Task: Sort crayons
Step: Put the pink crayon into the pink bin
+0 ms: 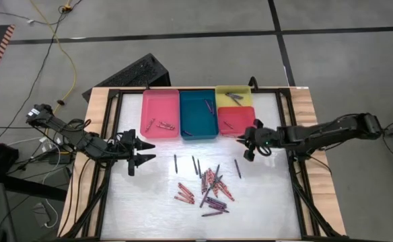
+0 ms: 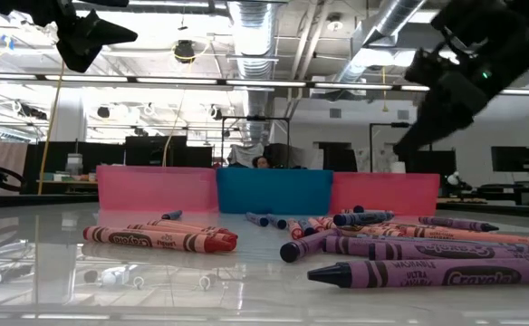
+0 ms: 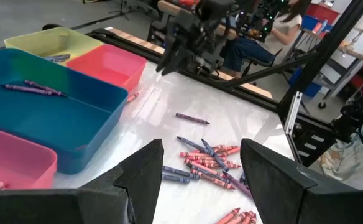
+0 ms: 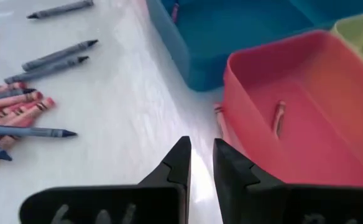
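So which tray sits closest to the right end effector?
The small red tray, at the row's right end in front of the yellow tray; the right end effector hangs beside its near corner.

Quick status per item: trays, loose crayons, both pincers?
Pink plastic tray: a few crayons inside.
Teal plastic tray: a couple of purple crayons inside.
Yellow plastic tray: some grey crayons inside.
Small red plastic tray: one red crayon inside.
Loose wax crayons: lying unsorted on the table.
Left pincer: open, empty, raised left of the pile.
Right pincer: narrow gap, empty, beside the red tray.
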Robot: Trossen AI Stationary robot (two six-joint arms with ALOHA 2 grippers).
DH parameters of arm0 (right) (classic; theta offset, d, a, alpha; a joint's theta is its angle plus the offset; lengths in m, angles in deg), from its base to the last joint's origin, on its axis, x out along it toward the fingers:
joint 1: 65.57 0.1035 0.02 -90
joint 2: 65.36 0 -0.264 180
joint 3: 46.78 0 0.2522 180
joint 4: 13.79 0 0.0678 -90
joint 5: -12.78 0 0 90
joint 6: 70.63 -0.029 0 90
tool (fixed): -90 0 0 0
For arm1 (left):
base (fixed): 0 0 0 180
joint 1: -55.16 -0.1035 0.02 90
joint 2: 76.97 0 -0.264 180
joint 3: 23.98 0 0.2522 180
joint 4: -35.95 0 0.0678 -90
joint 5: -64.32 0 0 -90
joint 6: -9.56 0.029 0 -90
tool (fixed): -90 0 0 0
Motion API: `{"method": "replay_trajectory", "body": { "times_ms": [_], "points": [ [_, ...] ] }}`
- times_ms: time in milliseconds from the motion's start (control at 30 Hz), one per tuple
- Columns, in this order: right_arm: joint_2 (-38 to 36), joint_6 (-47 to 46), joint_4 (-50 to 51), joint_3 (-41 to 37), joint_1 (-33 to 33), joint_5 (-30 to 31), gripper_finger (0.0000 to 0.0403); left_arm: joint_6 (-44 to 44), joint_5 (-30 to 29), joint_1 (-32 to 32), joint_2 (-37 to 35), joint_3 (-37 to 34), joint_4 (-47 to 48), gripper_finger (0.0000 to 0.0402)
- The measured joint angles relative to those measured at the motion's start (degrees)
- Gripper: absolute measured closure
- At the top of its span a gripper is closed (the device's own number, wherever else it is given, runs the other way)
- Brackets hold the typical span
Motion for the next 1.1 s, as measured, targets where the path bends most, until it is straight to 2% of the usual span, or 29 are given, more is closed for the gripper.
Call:
{"method": "replay_trajectory", "body": {
  "times_ms": [267, 633, 967, 1100],
  "points": [
    [2.47, -2.24, -5.7, -5.82, 1.04, 4.98, 0.034, 0.0, -0.96, -0.02, 0.0, 0.0, 0.0, 0.0198],
    [11.5, -2.09, -7.59, -5.81, 0.32, 5.43, 0.0335, 0.02, -1.11, -0.02, -0.01, 0.0, -0.02, 0.0198],
    [17.44, -1.64, -10.66, -4.93, 0.32, 7.59, 0.0254, 0.04, -1.11, -0.02, -0.01, 0.0, -0.02, 0.0198],
    [18.96, -1.63, -10.7, -4.32, 0.32, 7.8, 0.0235, 0.04, -1.11, -0.02, -0.01, 0.0, -0.01, 0.0198]
  ]
}}
